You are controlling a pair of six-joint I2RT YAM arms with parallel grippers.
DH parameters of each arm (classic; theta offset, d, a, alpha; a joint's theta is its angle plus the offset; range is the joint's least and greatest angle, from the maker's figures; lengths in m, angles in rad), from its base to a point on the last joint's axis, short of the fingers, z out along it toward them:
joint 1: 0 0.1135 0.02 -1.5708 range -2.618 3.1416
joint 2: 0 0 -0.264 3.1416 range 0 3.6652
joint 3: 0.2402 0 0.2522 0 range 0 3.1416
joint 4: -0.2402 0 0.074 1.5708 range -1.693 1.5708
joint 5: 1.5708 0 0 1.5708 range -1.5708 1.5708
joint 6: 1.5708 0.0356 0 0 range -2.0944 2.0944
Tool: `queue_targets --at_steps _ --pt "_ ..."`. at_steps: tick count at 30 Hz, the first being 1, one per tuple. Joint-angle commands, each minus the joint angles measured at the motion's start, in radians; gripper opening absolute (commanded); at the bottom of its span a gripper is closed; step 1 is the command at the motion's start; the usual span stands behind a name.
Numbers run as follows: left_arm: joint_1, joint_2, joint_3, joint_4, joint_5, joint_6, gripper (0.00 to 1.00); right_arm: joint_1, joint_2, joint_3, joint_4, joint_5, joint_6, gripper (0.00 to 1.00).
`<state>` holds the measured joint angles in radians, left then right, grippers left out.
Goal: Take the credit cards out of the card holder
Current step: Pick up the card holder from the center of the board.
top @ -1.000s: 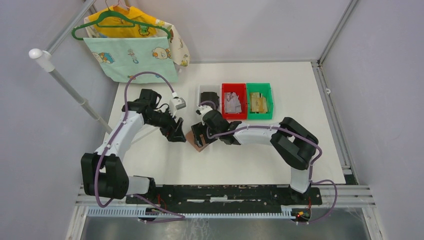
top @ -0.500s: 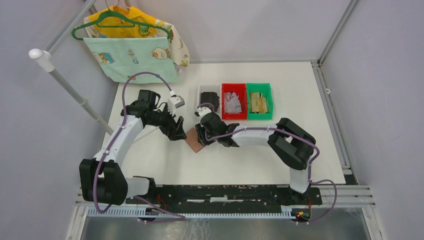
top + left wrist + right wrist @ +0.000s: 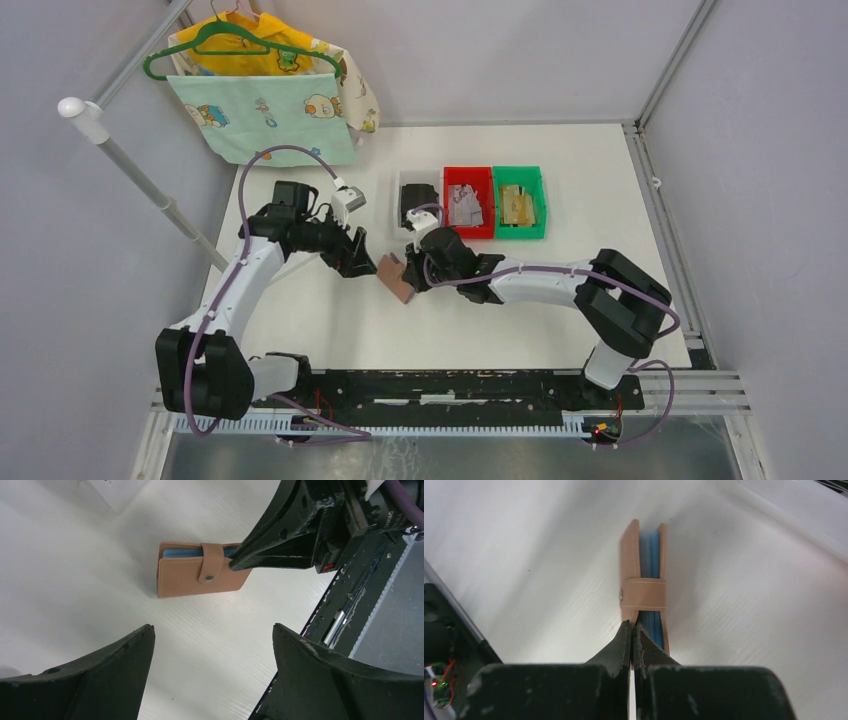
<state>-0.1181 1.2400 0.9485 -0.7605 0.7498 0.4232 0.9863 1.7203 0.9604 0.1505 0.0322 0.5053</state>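
Midway across the counter [image 3: 330, 320], the right gripper [image 3: 631, 627] has just clamped onto the snapped-shut card holder [image 3: 195, 577], steadying it for the wide-apart left gripper [image 3: 212, 630].

Tan card holder [image 3: 200, 575], tab snapped shut, on edge, 1 cover pinched in my right claw [image 3: 631, 629]; blue sleeves [image 3: 651, 555] inside.

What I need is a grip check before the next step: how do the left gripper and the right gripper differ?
The left gripper is open, its fingers spread wide and holding nothing; the right gripper is shut, pinching one cover of the card holder. The left gripper sits apart from the card holder, while the right gripper touches its edge. Both are black and point toward the card holder.
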Motion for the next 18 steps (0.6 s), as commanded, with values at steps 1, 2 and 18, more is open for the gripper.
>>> queue_targets --at_steps 1,2,18 --pt "0.001 -0.029 0.004 0.002 0.108 -0.040 0.91 0.000 -0.108 -0.040 0.174 -0.075 0.019 0.00" --pt "0.001 -0.032 0.004 -0.001 0.127 -0.040 0.91 -0.003 -0.127 -0.049 0.193 -0.087 0.021 0.00" --pt "0.001 -0.073 0.085 -0.277 0.368 0.286 1.00 -0.075 -0.404 -0.064 0.221 -0.322 -0.064 0.00"
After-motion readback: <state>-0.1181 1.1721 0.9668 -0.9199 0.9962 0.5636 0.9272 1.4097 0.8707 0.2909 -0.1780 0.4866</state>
